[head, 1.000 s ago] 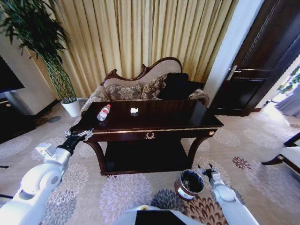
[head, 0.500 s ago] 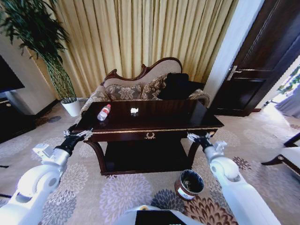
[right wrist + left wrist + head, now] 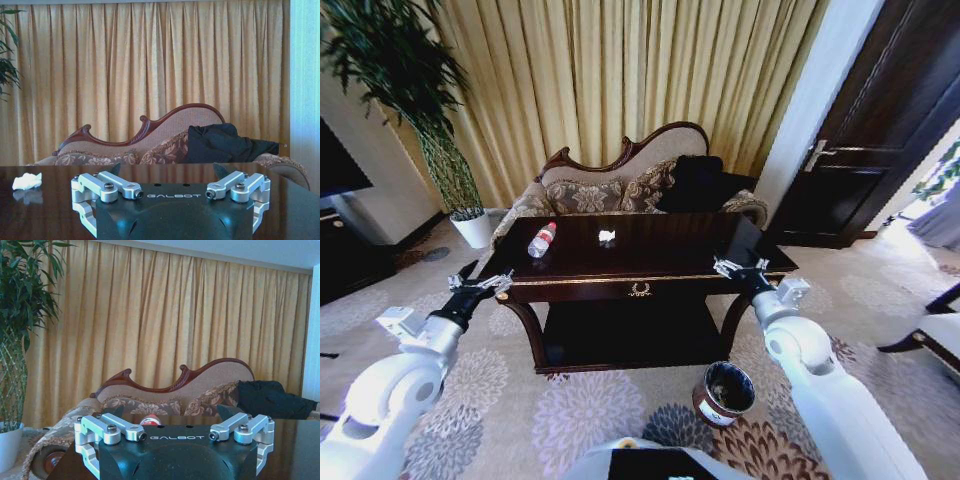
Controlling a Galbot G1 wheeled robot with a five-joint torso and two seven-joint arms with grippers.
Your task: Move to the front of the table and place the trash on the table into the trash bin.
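On the dark glossy table (image 3: 670,262), a clear bottle (image 3: 541,240) with a red cap lies at the left. A crumpled white paper scrap (image 3: 606,237) sits near the middle back. My left gripper (image 3: 486,284) is open and empty just off the table's front left corner, well above tabletop height. The bottle's red cap (image 3: 149,420) peeks over the left wrist's body. My right gripper (image 3: 740,267) is open and empty at the front right corner. The right wrist view looks across the tabletop to the paper scrap (image 3: 27,181). The trash bin (image 3: 725,392) stands on the carpet below the right arm.
A carved sofa (image 3: 630,185) with cushions and a black garment stands behind the table, before gold curtains. A potted plant (image 3: 450,170) is at the back left, and a dark door (image 3: 880,140) at the right. Patterned carpet surrounds the table.
My right arm has risen from beside the trash bin to the table's front right corner. The left gripper has risen slightly. The bottle, paper scrap and bin have not moved.
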